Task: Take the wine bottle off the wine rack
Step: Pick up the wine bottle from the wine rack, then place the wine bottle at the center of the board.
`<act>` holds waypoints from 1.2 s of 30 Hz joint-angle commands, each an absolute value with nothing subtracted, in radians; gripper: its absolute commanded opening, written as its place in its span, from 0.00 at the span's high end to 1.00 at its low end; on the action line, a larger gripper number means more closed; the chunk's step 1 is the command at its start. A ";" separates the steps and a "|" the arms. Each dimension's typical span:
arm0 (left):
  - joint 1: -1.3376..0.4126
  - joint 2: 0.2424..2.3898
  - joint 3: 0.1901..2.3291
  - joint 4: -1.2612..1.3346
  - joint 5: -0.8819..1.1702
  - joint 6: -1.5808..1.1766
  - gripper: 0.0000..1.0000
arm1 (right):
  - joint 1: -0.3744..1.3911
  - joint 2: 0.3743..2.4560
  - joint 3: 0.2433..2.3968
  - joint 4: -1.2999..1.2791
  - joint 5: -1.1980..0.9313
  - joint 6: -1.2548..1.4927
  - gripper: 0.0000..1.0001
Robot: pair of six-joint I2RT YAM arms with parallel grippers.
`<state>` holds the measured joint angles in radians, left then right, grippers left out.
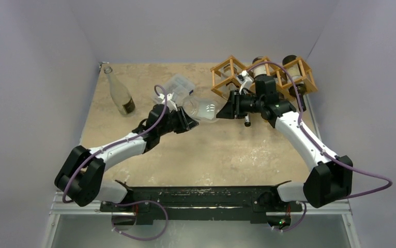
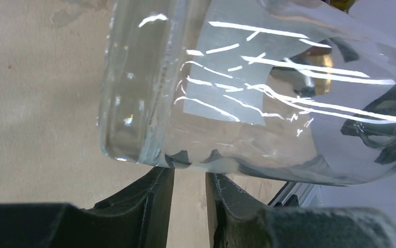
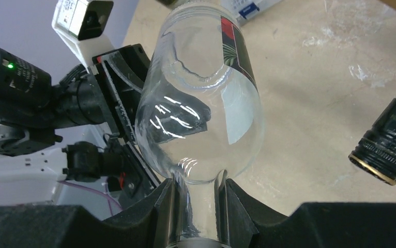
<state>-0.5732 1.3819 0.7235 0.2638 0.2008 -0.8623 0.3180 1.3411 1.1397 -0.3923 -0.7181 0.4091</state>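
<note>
Right gripper (image 3: pixel 196 206) clamped on bottle (image 3: pixel 201 103) neck. We judge bottle clear of rack (image 1: pixel 221 62), long axis crosswise, base toward left gripper (image 2: pixel 189 178), nearly closed beneath base; grip there, we cannot tell.

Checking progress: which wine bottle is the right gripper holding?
The clear wine bottle at mid-table, neck clamped in the right gripper; a second bottle rests on the table far left, three others sit in the wine rack.
</note>
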 commanded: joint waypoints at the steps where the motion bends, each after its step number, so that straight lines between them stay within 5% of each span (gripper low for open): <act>1: -0.598 1.308 0.658 0.393 0.169 -0.890 0.72 | 0.362 1.269 1.160 -0.346 -0.763 0.285 1.00; 21: -0.629 1.222 0.431 0.472 0.212 -0.891 0.70 | 0.544 1.364 1.295 -0.677 -0.450 -0.086 1.00; 33: -0.630 0.827 0.373 0.221 0.185 -0.676 0.64 | 0.592 1.449 1.507 -0.994 -0.449 -0.486 1.00; 36: -0.629 0.724 0.369 0.133 0.138 -0.641 0.56 | 0.614 1.488 1.542 -1.059 -0.427 -0.556 1.00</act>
